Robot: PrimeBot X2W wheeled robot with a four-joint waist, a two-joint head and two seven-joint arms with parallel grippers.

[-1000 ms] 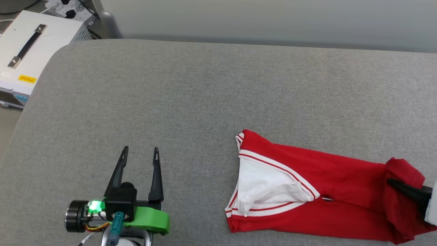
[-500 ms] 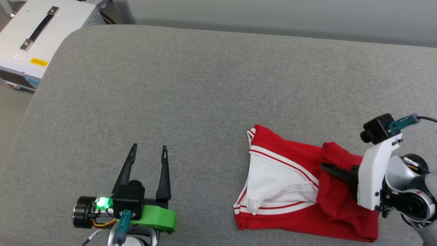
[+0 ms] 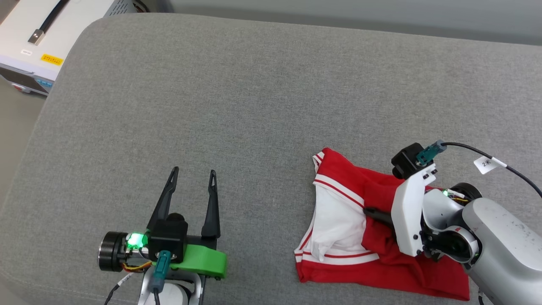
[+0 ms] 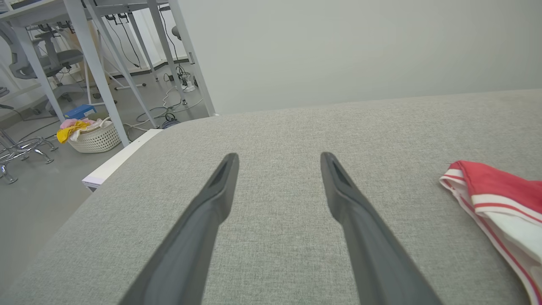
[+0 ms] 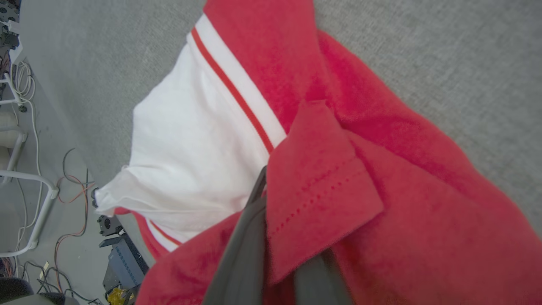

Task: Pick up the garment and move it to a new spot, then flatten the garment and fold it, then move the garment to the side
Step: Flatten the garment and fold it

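The right pincer [image 3: 372, 213] is closed on the shirt [image 3: 338, 220]. In the right wrist view a folded red hem sits between its two dark fingers [image 5: 247, 237]. One finger is in plain sight and the other is mostly covered by cloth, so the grip looks firm, though its far tip is hidden. The shirt lies crumpled on the grey padded surface [image 3: 254, 106], directly under and ahead of this pincer. The red flap it holds is drawn over the red body. The white sleeve, with its red-and-white striped trim, spreads just beyond the fingertips. More red cloth lies beneath the pincer's wrist and behind it.

The left pincer [image 3: 193, 170] is open, its fingers spread with bare grey surface between them and nothing held. The shirt's striped edge lies off to this pincer's right, well apart from it. Ahead and to its left, past the surface's rounded corner, stands a white box [image 3: 38, 42] with a black handle. Farther off on the floor sits a white basket [image 4: 95, 137] of clothes.
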